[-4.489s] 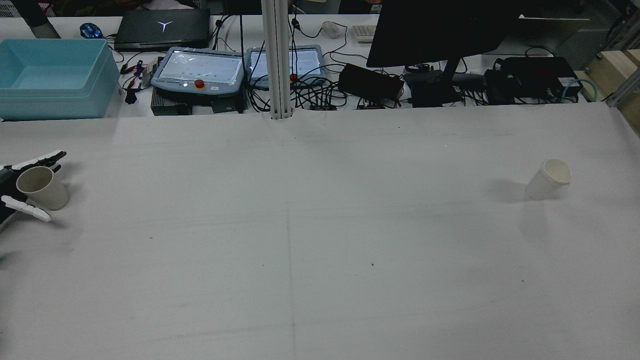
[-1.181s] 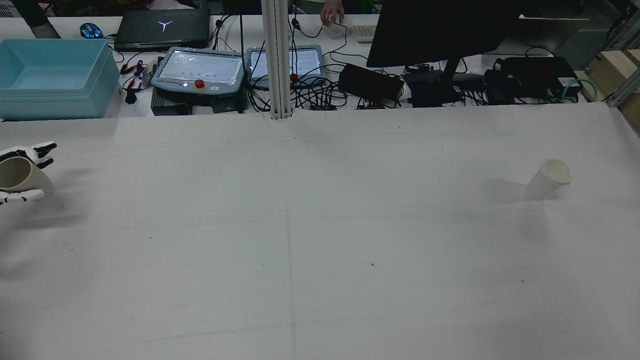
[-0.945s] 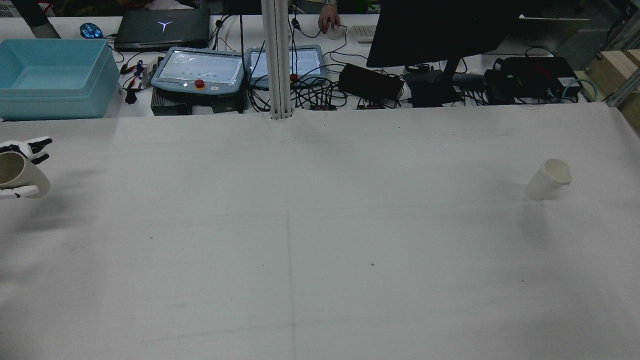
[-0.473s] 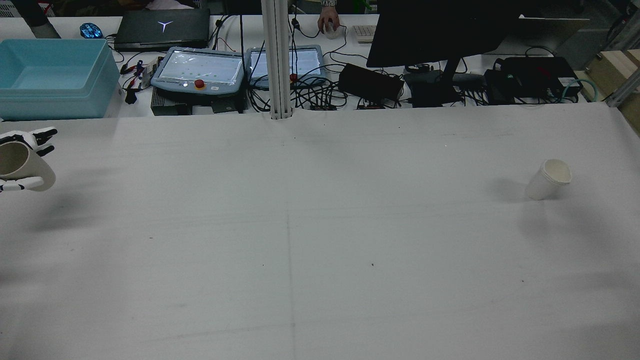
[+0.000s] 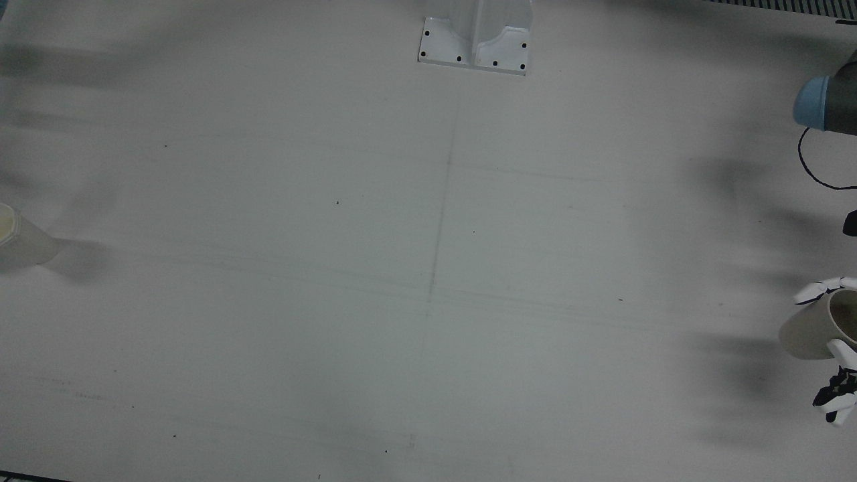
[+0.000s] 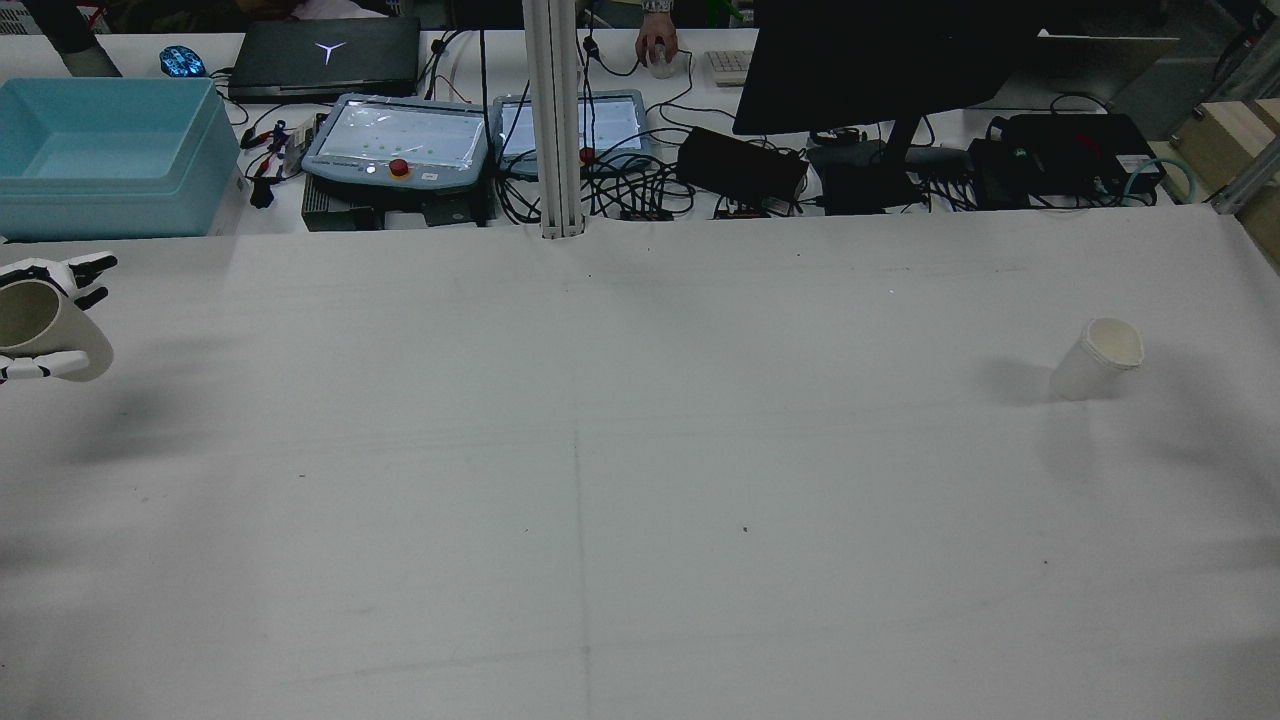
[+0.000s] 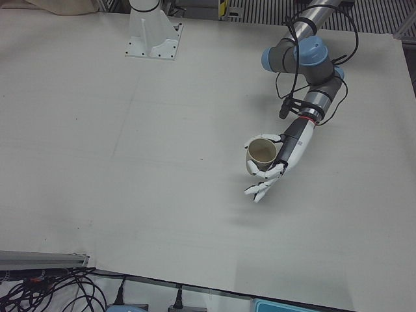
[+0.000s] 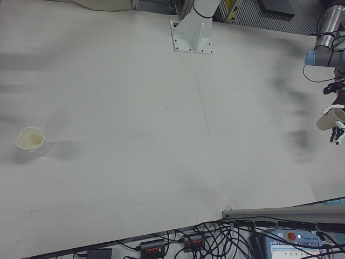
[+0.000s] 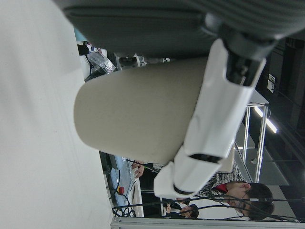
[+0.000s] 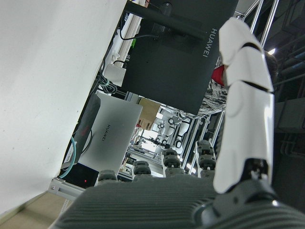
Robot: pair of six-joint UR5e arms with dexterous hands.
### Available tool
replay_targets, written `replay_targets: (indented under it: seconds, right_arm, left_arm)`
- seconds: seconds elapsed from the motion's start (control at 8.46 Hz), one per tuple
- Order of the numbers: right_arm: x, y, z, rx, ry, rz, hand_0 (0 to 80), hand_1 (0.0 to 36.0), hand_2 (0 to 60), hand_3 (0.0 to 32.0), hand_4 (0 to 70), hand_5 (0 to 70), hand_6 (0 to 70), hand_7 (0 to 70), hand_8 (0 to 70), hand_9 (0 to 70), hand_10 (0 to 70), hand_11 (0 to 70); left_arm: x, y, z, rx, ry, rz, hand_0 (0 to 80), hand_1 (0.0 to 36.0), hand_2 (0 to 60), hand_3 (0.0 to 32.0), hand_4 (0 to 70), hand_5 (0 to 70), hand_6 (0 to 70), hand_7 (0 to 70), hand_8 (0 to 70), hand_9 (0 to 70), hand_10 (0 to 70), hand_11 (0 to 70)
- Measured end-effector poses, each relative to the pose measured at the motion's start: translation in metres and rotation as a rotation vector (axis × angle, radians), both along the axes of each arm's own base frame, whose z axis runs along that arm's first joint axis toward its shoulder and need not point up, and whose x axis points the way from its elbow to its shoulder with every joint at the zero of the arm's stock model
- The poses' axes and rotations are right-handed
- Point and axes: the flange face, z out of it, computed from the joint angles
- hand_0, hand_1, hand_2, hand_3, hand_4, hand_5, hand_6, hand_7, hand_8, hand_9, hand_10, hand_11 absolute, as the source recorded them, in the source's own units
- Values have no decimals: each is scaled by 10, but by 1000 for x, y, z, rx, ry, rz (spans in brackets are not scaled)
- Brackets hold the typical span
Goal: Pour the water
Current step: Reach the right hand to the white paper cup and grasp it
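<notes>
A beige cup [image 6: 48, 335] hangs tilted above the table's far left edge in the rear view, with my left hand [image 7: 281, 161] shut on it. The same cup [image 7: 262, 155] shows its open mouth in the left-front view and fills the left hand view [image 9: 143, 114]. It also appears at the right edge of the front view [image 5: 810, 328]. A white paper cup [image 6: 1095, 358] stands alone on the table far to the right, also seen in the right-front view [image 8: 31, 141]. My right hand [image 10: 190, 200] shows only in its own view, fingers extended, holding nothing.
Behind the table's far edge stand a blue bin [image 6: 110, 160], two teach pendants [image 6: 400, 140], a monitor [image 6: 880, 60] and cables. A metal post [image 6: 555, 120] rises at the middle of that edge. A person's hand [image 6: 657, 48] rests on a mouse there.
My left hand closed on the beige cup and raised it off the table, then drifted slightly back and right. A person's hand appeared on the mouse.
</notes>
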Motion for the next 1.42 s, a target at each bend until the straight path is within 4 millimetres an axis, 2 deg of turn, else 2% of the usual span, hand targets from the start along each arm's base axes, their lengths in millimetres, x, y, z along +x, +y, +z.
replay_targets:
  seconds: [0.12, 0.35, 0.71, 0.83, 1.42]
  right_arm:
    - [-10, -11, 1, 3, 11, -21, 568, 235, 40, 0, 0, 84, 107, 0, 45, 37, 0, 0]
    - [-40, -33, -5, 22, 49, -74, 549, 217, 12, 0, 0, 76, 92, 0, 27, 10, 0, 0]
    - [-93, -49, -8, 32, 62, -102, 555, 236, 65, 0, 0, 80, 92, 0, 33, 18, 0, 0]
    - [-105, -51, -9, 32, 60, -104, 560, 239, 73, 0, 0, 82, 99, 0, 40, 27, 0, 0]
    - [-142, -69, -19, 54, 51, -121, 562, 244, 91, 0, 0, 83, 113, 6, 48, 32, 0, 0]
  left_arm:
    - [0, 1, 0, -1, 1, 1, 800, 360, 600, 0, 347, 700, 193, 139, 112, 53, 62, 133]
    - [-1, 1, 1, 0, 3, 1, 800, 360, 600, 0, 341, 700, 191, 136, 112, 53, 61, 133]
    - [-1, 2, 3, -3, 1, 1, 800, 360, 600, 0, 331, 700, 189, 136, 112, 53, 61, 134]
    - [-1, 3, 5, -4, 0, 1, 800, 360, 600, 0, 331, 700, 190, 137, 113, 54, 63, 136]
    - [-1, 3, 9, -8, -4, 1, 800, 360, 600, 0, 334, 700, 191, 137, 113, 54, 62, 135]
